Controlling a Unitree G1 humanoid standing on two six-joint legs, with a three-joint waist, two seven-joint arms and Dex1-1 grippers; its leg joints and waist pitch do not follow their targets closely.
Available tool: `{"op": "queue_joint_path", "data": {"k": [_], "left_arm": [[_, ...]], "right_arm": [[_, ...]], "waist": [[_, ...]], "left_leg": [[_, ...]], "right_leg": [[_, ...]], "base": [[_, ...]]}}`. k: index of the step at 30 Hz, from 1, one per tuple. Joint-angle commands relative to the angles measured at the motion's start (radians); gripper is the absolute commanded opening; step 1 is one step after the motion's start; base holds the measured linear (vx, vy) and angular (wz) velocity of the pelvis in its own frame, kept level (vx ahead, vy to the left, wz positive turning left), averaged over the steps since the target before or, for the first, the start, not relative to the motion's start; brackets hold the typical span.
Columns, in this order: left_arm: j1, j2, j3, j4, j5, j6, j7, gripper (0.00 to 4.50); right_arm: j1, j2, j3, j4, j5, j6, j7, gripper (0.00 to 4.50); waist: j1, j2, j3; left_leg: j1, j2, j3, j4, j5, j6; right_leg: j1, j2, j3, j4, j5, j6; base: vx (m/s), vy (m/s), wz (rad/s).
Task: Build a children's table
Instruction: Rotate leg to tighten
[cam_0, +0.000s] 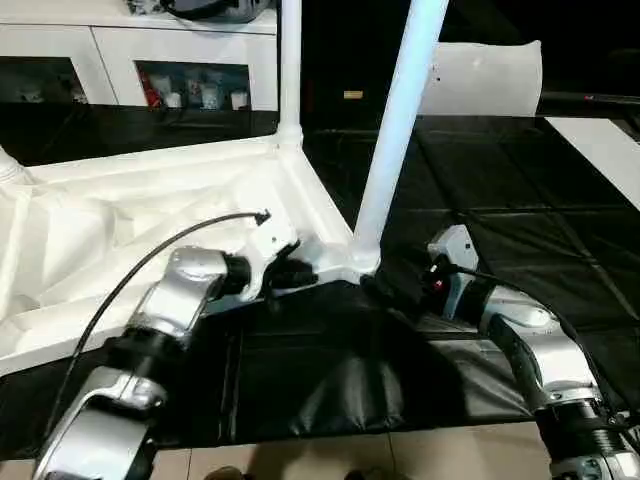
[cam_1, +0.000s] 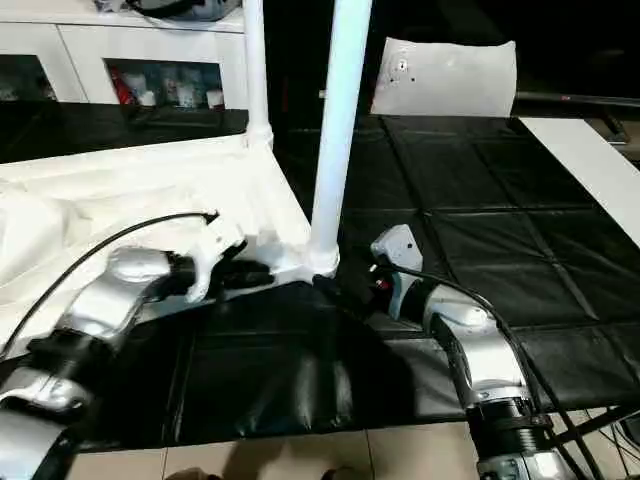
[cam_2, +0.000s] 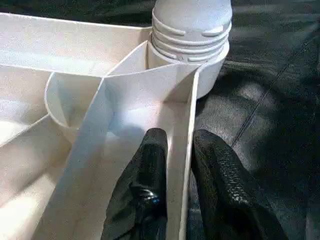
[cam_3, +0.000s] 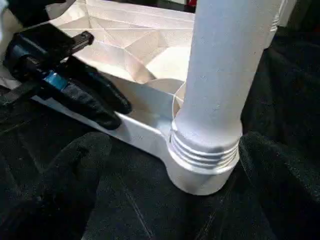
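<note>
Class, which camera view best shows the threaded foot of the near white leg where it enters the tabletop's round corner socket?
The right wrist view: the long white tapered plastic leg stands in the round corner socket, its ridges plain. The left wrist view shows the ridges past the left gripper, whose fingers straddle the tabletop's edge wall. The eye views show that joint small.

black mat (cam_0: 500, 190), white cabinet (cam_0: 150, 60), white block (cam_1: 445, 75)
</note>
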Motion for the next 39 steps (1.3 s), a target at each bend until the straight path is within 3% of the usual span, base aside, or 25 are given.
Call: {"op": "queue_joint_path", "data": {"k": [1,5,12,18,23,28,31,39], "left_arm": [[-0.019,-0.008,0.004,0.005,0.001,0.012,0.011,0.91],[-0.042,-0.031,0.001,0.021,0.010,0.034,0.059,0.91],[-0.073,-0.055,-0.015,0.045,0.036,0.047,0.114,0.91],[-0.090,-0.066,-0.017,0.061,0.049,0.069,0.161,1.46],[-0.100,-0.079,0.007,0.049,0.022,0.057,0.167,1.46],[-0.118,-0.082,0.031,0.021,-0.005,0.074,0.161,1.46],[-0.118,-0.087,0.032,0.022,-0.010,0.083,0.155,1.78],[-0.107,-0.094,-0.007,0.047,-0.002,0.097,0.135,1.82]], "right_arm": [[0.009,-0.011,0.003,-0.020,-0.001,0.007,0.002,4.50],[0.018,-0.017,0.010,-0.028,-0.007,0.003,0.006,4.50],[0.021,-0.026,0.021,-0.027,-0.011,-0.006,0.005,4.50],[0.019,-0.028,0.029,-0.025,-0.015,-0.012,0.006,4.50],[0.019,-0.031,0.033,-0.025,-0.015,-0.013,0.005,4.50],[0.023,-0.032,0.032,-0.024,-0.016,-0.016,0.003,4.50],[0.023,-0.032,0.033,-0.024,-0.016,-0.016,0.004,4.50],[0.023,-0.037,0.036,-0.022,-0.019,-0.018,0.002,4.50]], "waist": [[0.000,0.000,-0.061],[0.002,0.000,-0.063],[0.002,-0.002,-0.064],[0.002,-0.004,-0.064],[0.003,-0.004,-0.063],[0.003,-0.005,-0.066],[0.003,-0.006,-0.065],[0.003,-0.004,-0.066]], "left_leg": [[0.008,0.033,-0.011,-0.071,-0.191,0.043],[0.005,0.032,-0.011,-0.069,-0.172,0.053],[0.006,0.032,-0.011,-0.067,-0.169,0.064],[0.004,0.032,-0.011,-0.066,-0.158,0.068],[0.004,0.032,-0.011,-0.066,-0.166,0.068],[0.003,0.031,-0.011,-0.064,-0.148,0.074],[0.002,0.031,-0.011,-0.064,-0.145,0.076],[0.003,0.031,-0.010,-0.063,-0.140,0.083]], "right_leg": [[0.050,-0.063,0.032,-0.080,-0.256,-0.195],[0.052,-0.061,0.031,-0.076,-0.212,-0.203],[0.052,-0.063,0.030,-0.077,-0.216,-0.204],[0.054,-0.062,0.029,-0.076,-0.206,-0.204],[0.053,-0.062,0.029,-0.078,-0.224,-0.204],[0.054,-0.062,0.028,-0.074,-0.185,-0.215],[0.056,-0.063,0.028,-0.073,-0.185,-0.217],[0.056,-0.062,0.028,-0.072,-0.168,-0.223]], "base": [[0.000,0.000,0.00],[0.000,0.000,0.00],[0.000,0.000,0.00],[0.000,0.000,0.00],[0.000,0.000,0.00],[0.000,0.000,0.00],[0.000,0.000,0.00],[0.000,0.000,0.00]]}}
